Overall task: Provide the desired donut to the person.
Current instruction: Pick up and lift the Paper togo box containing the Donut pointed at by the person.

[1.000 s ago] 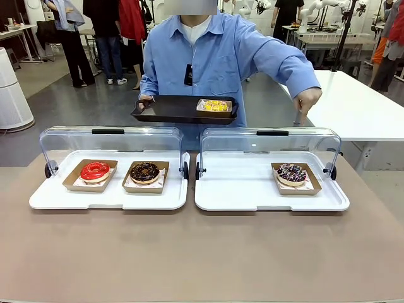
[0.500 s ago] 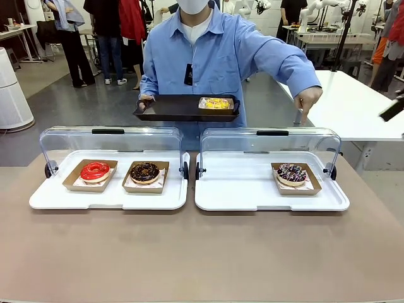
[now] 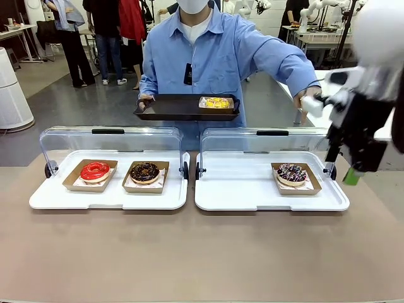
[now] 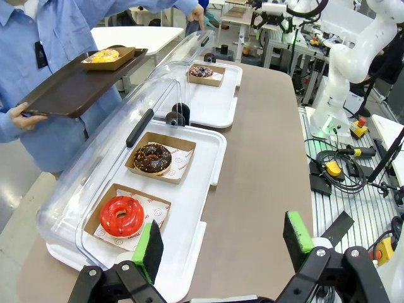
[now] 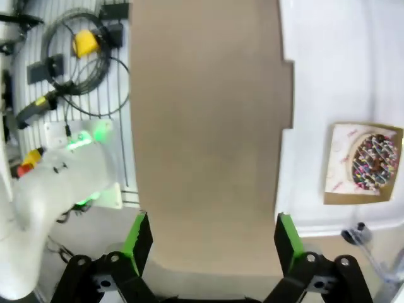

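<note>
In the front view the right arm (image 3: 369, 76) is a blurred smear of white and black. It runs off the right edge and covers part of the person's outstretched hand (image 3: 307, 100). The person (image 3: 214, 57) is cut off at the top edge, and is hidden below the waist by the black tray (image 3: 170, 108) and the clear covers (image 3: 110, 142). The yellow donut (image 3: 216, 103) is too small for its topping to be told. The right wrist view is soft: the sprinkled donut (image 5: 374, 161) still shows its coloured sprinkles and white drizzle, and the white tray (image 5: 328, 63) runs off the right edge. In the left wrist view the bottom edge cuts off the base of the left gripper (image 4: 224, 238).
</note>
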Motion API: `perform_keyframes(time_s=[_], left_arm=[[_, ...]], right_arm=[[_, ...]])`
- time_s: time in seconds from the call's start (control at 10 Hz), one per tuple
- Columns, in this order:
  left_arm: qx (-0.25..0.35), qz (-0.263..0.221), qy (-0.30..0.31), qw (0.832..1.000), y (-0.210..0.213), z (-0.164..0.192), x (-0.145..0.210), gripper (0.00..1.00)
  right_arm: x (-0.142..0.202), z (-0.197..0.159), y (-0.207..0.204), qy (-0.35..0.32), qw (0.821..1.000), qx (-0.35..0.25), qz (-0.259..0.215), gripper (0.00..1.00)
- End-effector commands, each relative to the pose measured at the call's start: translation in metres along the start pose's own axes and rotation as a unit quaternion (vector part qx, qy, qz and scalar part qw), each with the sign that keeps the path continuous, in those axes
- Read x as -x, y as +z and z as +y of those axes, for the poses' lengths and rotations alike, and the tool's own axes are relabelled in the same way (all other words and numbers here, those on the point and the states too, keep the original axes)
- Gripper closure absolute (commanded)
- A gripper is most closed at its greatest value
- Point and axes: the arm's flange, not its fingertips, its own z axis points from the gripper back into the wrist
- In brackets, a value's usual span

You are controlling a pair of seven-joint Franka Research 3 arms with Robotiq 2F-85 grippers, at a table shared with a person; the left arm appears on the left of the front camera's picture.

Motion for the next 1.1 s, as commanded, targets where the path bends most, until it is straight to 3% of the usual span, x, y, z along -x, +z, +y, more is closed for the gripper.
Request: perform_keyframes(time_s=[0.0, 0.2, 0.6, 0.7, 1.0], left_arm=[[0.0, -0.009, -0.011, 1.0, 0.001, -0.001, 0.001, 0.0], [0.0, -0.009, -0.011, 1.0, 0.001, -0.001, 0.001, 0.0], [0.0, -0.009, -0.011, 1.0, 0.001, -0.001, 0.001, 0.0], [0.0, -0.009, -0.011, 1.0, 0.001, -0.001, 0.001, 0.0], [0.0, -0.009, -0.011, 1.0, 0.001, -0.001, 0.001, 0.0]], right_arm=[[-0.012, -0.013, -0.03, -0.007, 0.999, 0.037, 0.038, 0.0], [-0.022, -0.026, -0.049, -0.007, 0.995, 0.092, 0.039, 0.0], [0.001, -0.039, -0.056, 0.0, 0.994, 0.103, -0.018, 0.0], [-0.014, -0.036, -0.052, -0.003, 0.995, 0.096, 0.015, 0.0], [-0.014, -0.036, -0.052, -0.003, 0.995, 0.096, 0.015, 0.0]])
